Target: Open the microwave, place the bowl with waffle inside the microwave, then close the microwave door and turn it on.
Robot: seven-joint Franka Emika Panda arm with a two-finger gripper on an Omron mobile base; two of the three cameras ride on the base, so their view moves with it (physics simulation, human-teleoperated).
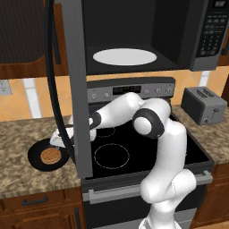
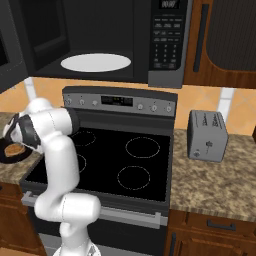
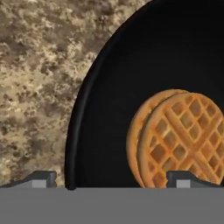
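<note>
Microwave door (image 1: 74, 89) swung open, white plate (image 1: 124, 57) exposed inside the microwave (image 2: 165, 45). The bowl (image 1: 38, 157) rests on the bench (image 1: 18, 174) at 9 o'clock of the stove (image 2: 120, 160), carrying the waffle (image 1: 50, 156). The gripper (image 1: 60, 136) hangs just above the bowl's rim at its 1 o'clock edge, jaws spread wide and holding nothing. In the hand view the two fingertips (image 3: 41, 179) straddle the bowl's rim (image 3: 72, 148), one tip over the bench, the other over the waffle (image 3: 179, 135) (which lies toward 3 o'clock of the jaws). The coming move probably turns on this straddle: a straight descent should set the rim between the jaws.
</note>
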